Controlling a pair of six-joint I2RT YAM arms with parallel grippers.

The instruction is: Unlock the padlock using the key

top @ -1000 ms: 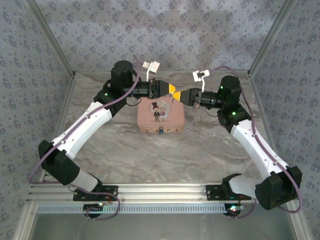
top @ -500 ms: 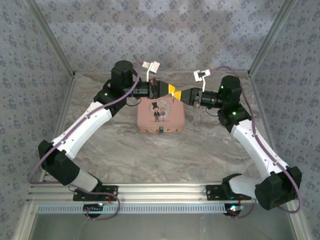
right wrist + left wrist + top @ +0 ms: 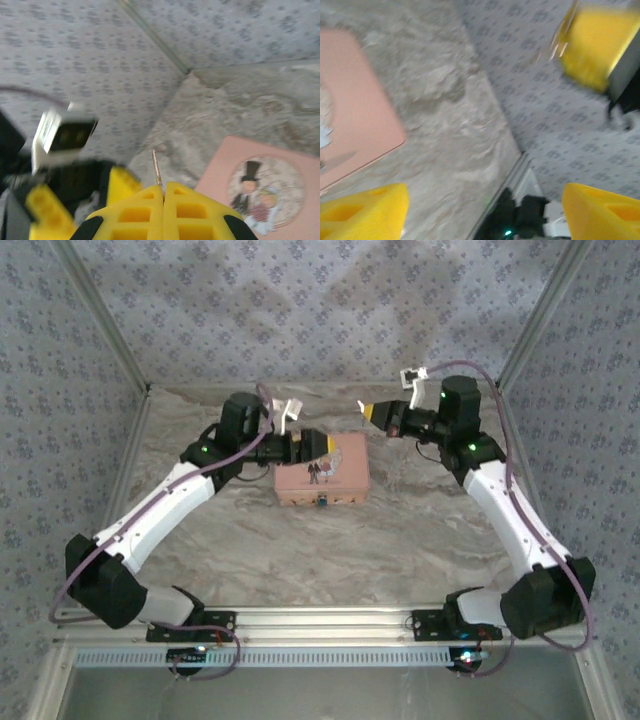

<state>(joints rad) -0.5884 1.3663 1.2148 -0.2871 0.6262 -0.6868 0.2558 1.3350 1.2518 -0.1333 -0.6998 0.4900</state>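
A thin metal key (image 3: 156,167) sticks out from between the yellow fingers of my right gripper (image 3: 164,189), which is shut on it. That gripper (image 3: 368,412) hangs above the table just behind the back right corner of the pink cartoon-couple tin (image 3: 335,475). The tiny dark bluish padlock (image 3: 323,504) hangs at the middle of the tin's front wall. My left gripper (image 3: 325,445) hovers over the tin's back left part. It is open (image 3: 485,192), with nothing between its fingers. In the left wrist view the tin (image 3: 350,110) lies at the left and the right gripper's fingers (image 3: 592,42) are blurred at the top right.
The marble-patterned table (image 3: 330,550) is walled by patterned panels (image 3: 320,310) at the back and sides. An aluminium rail (image 3: 320,620) with both arm bases runs along the near edge.
The two grippers met tip to tip above the tin's back edge. They have now parted: the right one drew back with the key, and the left one dropped lower and to the left.
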